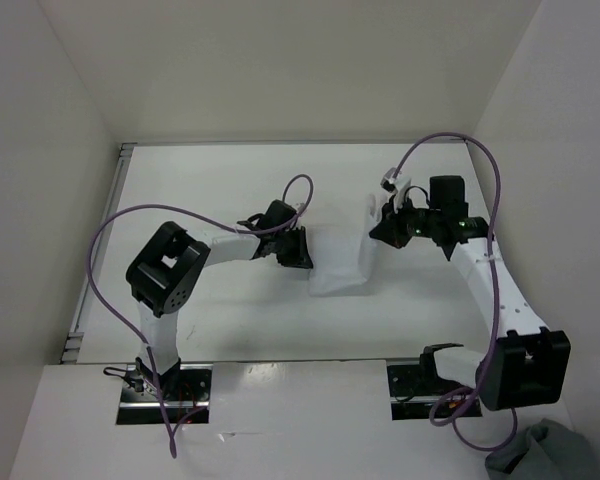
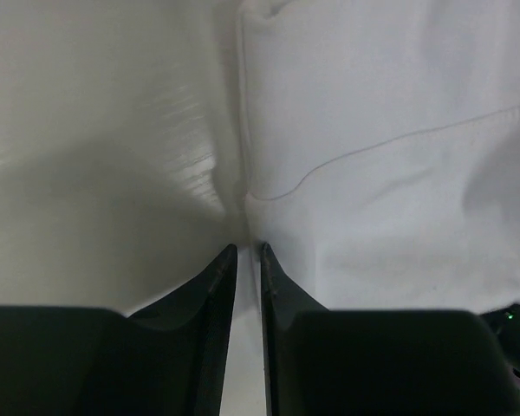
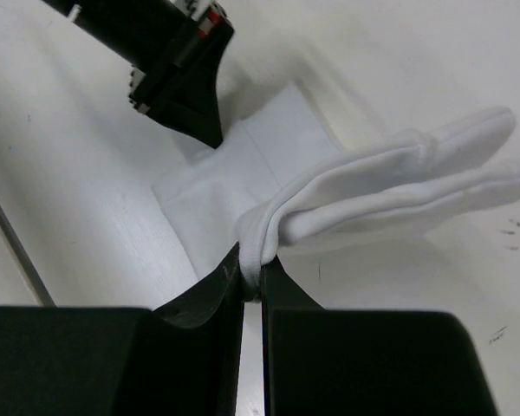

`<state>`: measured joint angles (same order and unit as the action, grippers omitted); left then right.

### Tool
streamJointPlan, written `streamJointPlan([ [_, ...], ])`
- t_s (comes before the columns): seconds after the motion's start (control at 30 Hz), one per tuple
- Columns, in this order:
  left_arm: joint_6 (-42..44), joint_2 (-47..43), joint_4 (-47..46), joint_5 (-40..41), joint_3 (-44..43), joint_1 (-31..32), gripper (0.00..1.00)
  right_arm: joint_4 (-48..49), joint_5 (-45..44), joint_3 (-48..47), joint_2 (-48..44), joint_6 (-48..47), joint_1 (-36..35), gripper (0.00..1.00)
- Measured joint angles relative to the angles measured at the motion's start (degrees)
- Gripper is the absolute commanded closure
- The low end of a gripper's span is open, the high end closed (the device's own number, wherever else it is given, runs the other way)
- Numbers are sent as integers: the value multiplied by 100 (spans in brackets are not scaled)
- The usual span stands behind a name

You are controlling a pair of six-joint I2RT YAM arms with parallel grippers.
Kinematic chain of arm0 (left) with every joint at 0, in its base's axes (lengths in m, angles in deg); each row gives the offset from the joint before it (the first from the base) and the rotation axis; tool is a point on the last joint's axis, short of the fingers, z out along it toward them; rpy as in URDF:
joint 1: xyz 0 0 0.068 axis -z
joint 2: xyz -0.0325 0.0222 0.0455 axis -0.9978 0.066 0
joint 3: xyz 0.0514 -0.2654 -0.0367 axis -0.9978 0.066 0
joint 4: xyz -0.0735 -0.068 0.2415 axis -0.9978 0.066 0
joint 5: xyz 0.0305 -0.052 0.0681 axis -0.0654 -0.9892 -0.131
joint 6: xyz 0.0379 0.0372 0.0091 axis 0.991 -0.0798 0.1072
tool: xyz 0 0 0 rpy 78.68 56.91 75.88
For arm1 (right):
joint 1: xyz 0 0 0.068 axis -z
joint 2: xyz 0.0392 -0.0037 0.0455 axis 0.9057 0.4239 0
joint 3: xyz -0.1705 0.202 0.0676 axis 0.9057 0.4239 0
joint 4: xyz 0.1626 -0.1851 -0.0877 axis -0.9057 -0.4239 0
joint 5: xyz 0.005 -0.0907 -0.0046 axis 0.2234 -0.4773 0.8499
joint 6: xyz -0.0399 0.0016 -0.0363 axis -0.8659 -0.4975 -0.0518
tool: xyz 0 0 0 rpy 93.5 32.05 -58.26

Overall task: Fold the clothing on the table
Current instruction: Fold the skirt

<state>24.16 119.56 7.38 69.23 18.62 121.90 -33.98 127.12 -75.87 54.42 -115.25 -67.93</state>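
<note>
Right pincer (image 3: 252, 270) clamped on raised fold of clothing (image 1: 340, 272), mid-frame on bench (image 1: 220, 180), likely to carry it over. Left pincer (image 2: 248, 253) narrow at its left edge, probably anchoring; grip unclear.

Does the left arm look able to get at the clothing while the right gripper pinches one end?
Likely yes: the left gripper sits right at the clothing's edge with nothing between, and the right gripper holds the opposite end lifted, well clear. Whether the left jaws pinch fabric is unclear.
</note>
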Motion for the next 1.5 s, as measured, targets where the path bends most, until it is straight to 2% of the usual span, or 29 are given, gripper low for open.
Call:
streamJointPlan([
  [0.13,-55,0,-251,-42,105,-9,75,31,-229,0,-315,-101,-409,100],
  [0.47,-190,109,-610,-197,131,-9,75,-61,-990,0,-210,-404,-1296,100],
  [0.9,-289,133,-678,-225,131,-9,75,-116,-1899,-9,804,-446,-2997,100],
  [1.07,-286,133,-675,-225,131,-9,75,-116,-2055,-7,1147,-446,-3237,98],
  [1.13,-284,133,-675,-225,131,-9,75,-118,-2103,-7,1231,-446,-3237,88],
  [1.17,-286,133,-675,-225,131,-9,75,-118,-2114,-7,1252,-448,-3237,60],
  [1.2,-286,133,-675,-225,131,-9,75,-136,-2107,-7,1281,-446,-3237,40],
  [1.27,-286,133,-675,-225,131,-9,75,-216,-2076,-7,1322,-487,-3237,19],
  [1.37,-286,133,-675,-225,131,-15,75,-334,-1899,-7,1331,-625,-3237,5],
  [1.5,-258,133,-643,-245,131,-76,75,-485,-1598,-7,1001,-697,-3217,5],
])
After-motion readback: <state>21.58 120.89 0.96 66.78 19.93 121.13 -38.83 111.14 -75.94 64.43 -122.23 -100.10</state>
